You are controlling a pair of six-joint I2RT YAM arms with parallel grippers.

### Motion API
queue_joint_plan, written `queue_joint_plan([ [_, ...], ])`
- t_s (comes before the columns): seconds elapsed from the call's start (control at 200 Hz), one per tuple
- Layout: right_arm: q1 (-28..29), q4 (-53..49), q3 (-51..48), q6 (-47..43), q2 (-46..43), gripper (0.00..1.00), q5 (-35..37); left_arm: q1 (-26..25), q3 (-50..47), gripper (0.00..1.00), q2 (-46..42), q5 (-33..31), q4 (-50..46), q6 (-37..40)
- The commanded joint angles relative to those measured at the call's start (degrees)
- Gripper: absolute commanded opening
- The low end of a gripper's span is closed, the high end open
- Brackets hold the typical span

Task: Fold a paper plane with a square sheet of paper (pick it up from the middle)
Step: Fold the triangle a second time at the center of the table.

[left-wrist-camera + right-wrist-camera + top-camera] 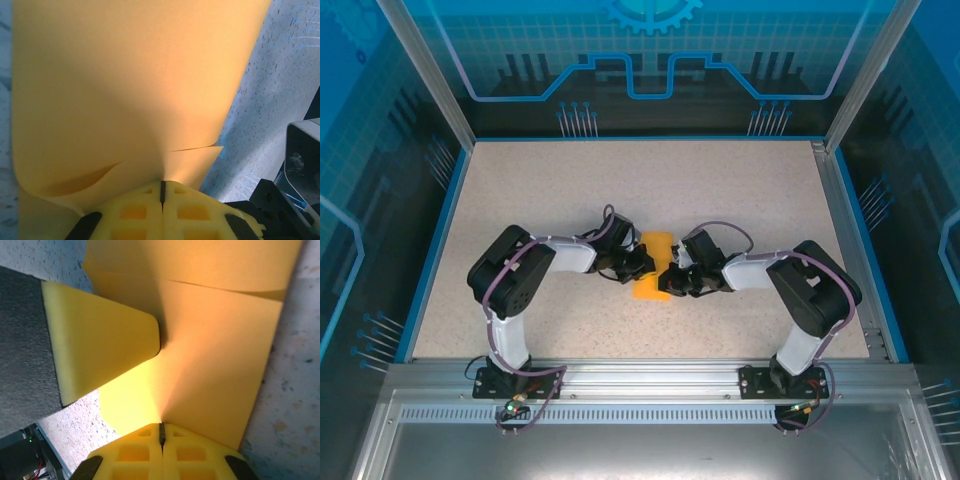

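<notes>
Paper [657,246], barely folded, is pinched by my left claw [162,192] and right claw [161,432]; most folds remain, I judge.

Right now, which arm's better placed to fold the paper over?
Left, likely. Left gripper is shut on a paper edge that curls up; right gripper is shut on the opposite edge, anchoring it.
</notes>
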Motion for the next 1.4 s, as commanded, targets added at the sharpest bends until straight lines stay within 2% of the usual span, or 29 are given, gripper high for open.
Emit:
queue_joint_plan([
  [0.0, -0.9, -9.1, -2.8, -1.4, 0.9, 0.01, 3.9, 3.1, 0.8, 0.00, 1.2, -5.7, -4.0, 2.3],
  [0.745, -1.2, -8.5, -2.5, -1.5, 0.5, 0.01, 1.6, 7.3, 3.1, 0.00, 0.0, -6.2, -5.9, 7.0],
  [0.94, -1.2, -7.3, -2.5, -1.1, 0.8, 0.02, 0.7, 7.1, 2.9, 0.12, -5.9, -4.3, -5.9, 7.7],
  [1.015, -1.2, -7.2, -2.4, -1.0, 1.0, 0.02, 0.7, 7.0, 1.9, 0.13, -8.4, -3.6, -5.7, 7.0],
  [1.205, -1.1, -7.4, -2.2, -1.0, 1.2, 0.02, 0.8, 3.9, -1.9, 0.16, -12.1, -3.2, -3.5, 4.1],
  [1.39, -1.2, -7.8, -2.2, -1.2, 1.2, 0.02, 1.1, -0.4, -2.7, 0.13, -7.9, -2.8, -0.6, 1.7],
])
